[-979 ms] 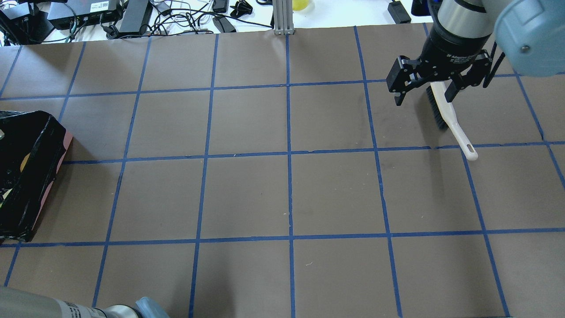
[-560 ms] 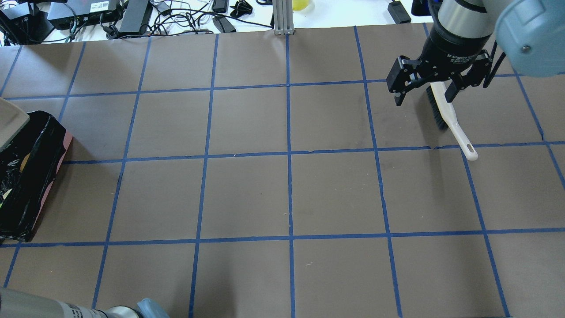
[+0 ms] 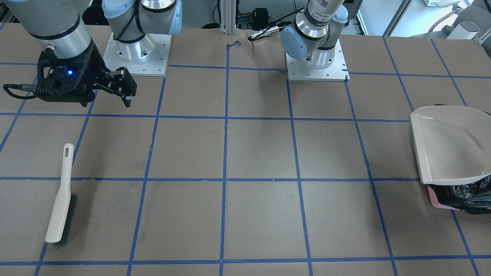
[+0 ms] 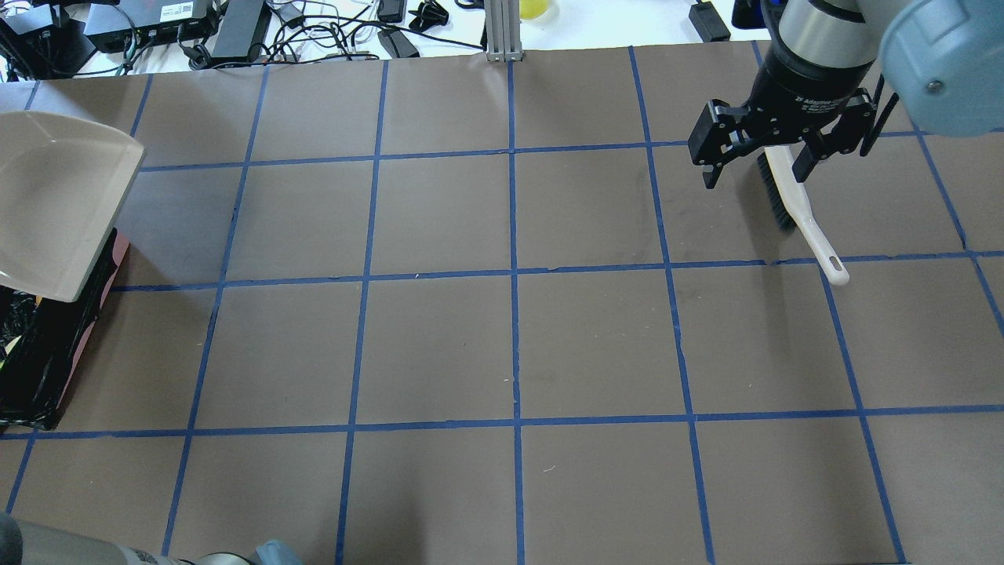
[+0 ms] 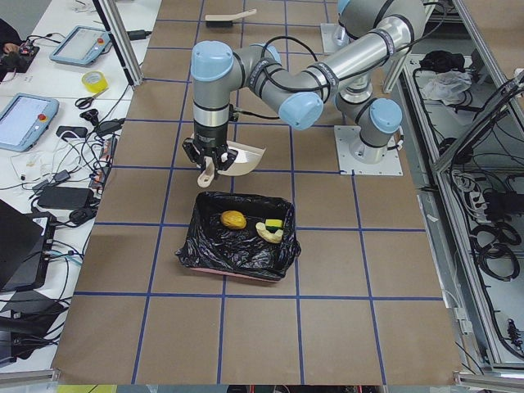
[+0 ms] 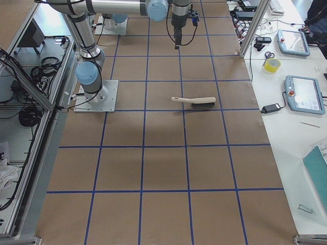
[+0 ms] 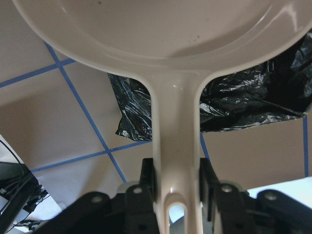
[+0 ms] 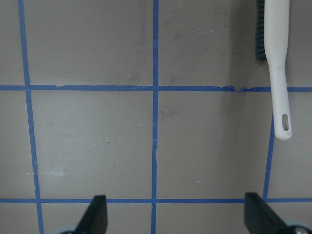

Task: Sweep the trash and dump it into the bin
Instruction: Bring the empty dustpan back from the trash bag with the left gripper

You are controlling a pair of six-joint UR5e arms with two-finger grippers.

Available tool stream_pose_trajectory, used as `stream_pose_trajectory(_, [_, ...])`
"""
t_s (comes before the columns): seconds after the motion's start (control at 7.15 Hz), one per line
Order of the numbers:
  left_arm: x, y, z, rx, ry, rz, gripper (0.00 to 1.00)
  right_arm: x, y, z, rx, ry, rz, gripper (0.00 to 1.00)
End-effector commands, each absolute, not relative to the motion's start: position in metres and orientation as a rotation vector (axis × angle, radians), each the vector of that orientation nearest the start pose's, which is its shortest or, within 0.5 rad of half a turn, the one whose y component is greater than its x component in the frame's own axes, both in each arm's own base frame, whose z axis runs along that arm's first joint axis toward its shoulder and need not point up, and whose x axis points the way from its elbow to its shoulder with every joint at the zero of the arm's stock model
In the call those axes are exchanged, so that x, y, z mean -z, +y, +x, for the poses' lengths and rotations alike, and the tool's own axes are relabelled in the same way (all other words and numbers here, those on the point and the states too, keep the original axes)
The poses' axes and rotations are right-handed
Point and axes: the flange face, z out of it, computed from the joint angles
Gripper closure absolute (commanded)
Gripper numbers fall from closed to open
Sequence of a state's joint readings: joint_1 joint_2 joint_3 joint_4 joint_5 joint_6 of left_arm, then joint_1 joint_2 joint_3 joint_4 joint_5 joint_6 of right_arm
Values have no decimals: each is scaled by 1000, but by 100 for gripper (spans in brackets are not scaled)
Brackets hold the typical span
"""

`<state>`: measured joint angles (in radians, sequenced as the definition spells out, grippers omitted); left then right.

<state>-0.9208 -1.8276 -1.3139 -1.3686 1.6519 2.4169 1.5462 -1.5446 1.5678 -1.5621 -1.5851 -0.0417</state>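
Observation:
My left gripper [image 7: 178,183] is shut on the handle of the cream dustpan [image 4: 55,204] and holds it above the far end of the bin [image 4: 39,353]. The pan looks bare in the front-facing view [image 3: 448,149]. The bin is lined with a black bag over a pink base. In the left exterior view the trash lies inside the bin [image 5: 237,237]: a tan-orange lump [image 5: 233,219], a yellow wedge [image 5: 274,223] and a beige crust [image 5: 268,234]. My right gripper [image 4: 753,176] is open and empty, hovering near the brush's handle end.
A white hand brush [image 4: 800,212] with dark bristles lies flat on the brown table at the far right, also seen in the right wrist view [image 8: 275,63]. Cables and devices line the far edge [image 4: 235,31]. Both arm bases stand on white plates [image 3: 314,61].
The dustpan has come into the overhead view from the left edge and now hangs over the bin's far end. The right gripper and the brush have barely moved.

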Motion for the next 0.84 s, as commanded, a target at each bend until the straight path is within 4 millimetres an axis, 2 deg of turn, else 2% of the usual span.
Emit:
stream_pose_trajectory(0.0, [-475, -589, 208, -33, -2202, -2391, 100, -472, -505, 119, -61, 3155, -17, 0])
stream_pose_trajectory(0.14, [-460, -595, 186, -49, -2252, -2296, 100, -473, -505, 120, -58, 3151, -10, 0])
stream_pose_trajectory(0.56, [-427, -622, 87, -33, -2271, -2213, 100, -471, -507, 119, -52, 3157, -22, 0])
stream_pose_trajectory(0.7, [-417, -630, 48, -29, -2287, -2182, 100, -470, -506, 119, -61, 3157, -10, 0])
